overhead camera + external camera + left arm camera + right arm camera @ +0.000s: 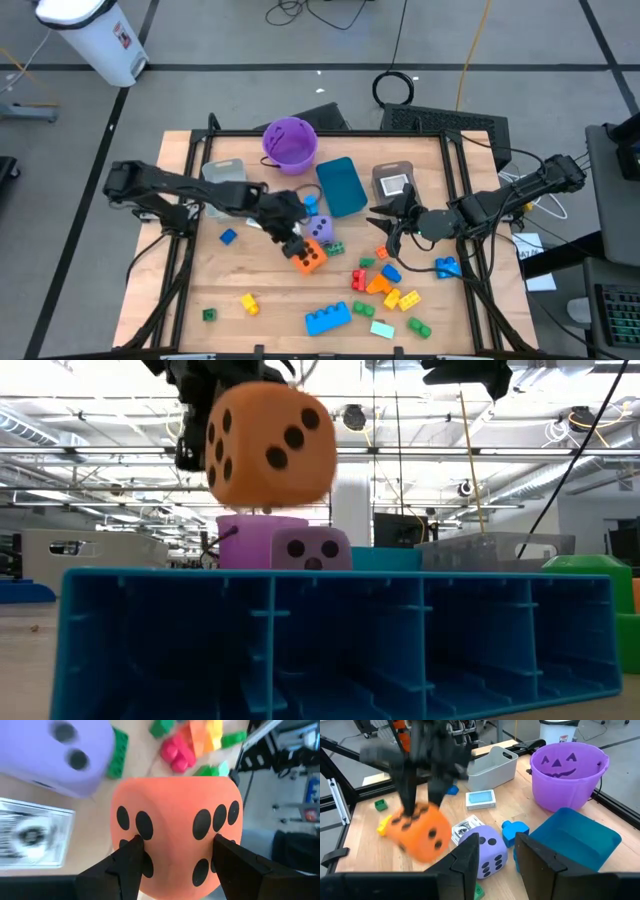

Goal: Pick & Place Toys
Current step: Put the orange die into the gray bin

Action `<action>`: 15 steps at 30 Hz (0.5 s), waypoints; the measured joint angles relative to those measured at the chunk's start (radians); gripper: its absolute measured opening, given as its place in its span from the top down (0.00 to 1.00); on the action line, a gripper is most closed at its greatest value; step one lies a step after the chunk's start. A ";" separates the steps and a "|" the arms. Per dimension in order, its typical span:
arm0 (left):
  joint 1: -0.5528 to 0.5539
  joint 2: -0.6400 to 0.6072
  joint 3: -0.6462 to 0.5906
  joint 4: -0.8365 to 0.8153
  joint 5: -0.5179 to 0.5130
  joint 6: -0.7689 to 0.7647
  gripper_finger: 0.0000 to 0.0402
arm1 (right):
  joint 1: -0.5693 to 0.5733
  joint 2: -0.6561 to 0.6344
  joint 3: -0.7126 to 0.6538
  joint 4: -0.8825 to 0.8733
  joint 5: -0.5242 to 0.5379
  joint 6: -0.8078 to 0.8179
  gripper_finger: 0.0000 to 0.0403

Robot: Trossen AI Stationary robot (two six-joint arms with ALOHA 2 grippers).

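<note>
My left gripper [297, 245] is near the middle of the table, shut on an orange dotted die [308, 258] that hangs in the air [270, 448]. A purple die [318, 228] rests on the table just beyond it [487, 852]. Loose bricks [385, 285] in red, orange, yellow, green and blue lie toward the near right. A large blue brick [328, 317] sits by the near edge. My right gripper [383, 222] hovers to the right of the dice, open, with nothing between its fingers [495, 865]. My left gripper pinches the orange die between its two fingers [130, 862], which sit on two adjoining dotted faces [142, 827]. The fingers slant down at it from above and from the table's left. The die is lifted clear of the table, tilted a little.
A purple bucket [290, 140] stands at the far middle, with a teal bin [342, 185], a grey bin [222, 175] and a clear bin [395, 180] near it. Picture cards [480, 798] lie by the purple die. Small bricks [228, 237] are scattered on the left half.
</note>
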 joint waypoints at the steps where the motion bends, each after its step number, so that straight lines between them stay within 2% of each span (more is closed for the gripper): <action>1: 0.008 -0.028 0.000 -0.021 -0.017 0.005 0.46 | 0.000 0.000 0.000 0.000 0.000 0.000 0.71; 15: 0.173 -0.427 0.002 -0.442 -0.237 -0.002 0.46 | 0.000 0.000 0.000 0.000 0.000 -0.003 0.71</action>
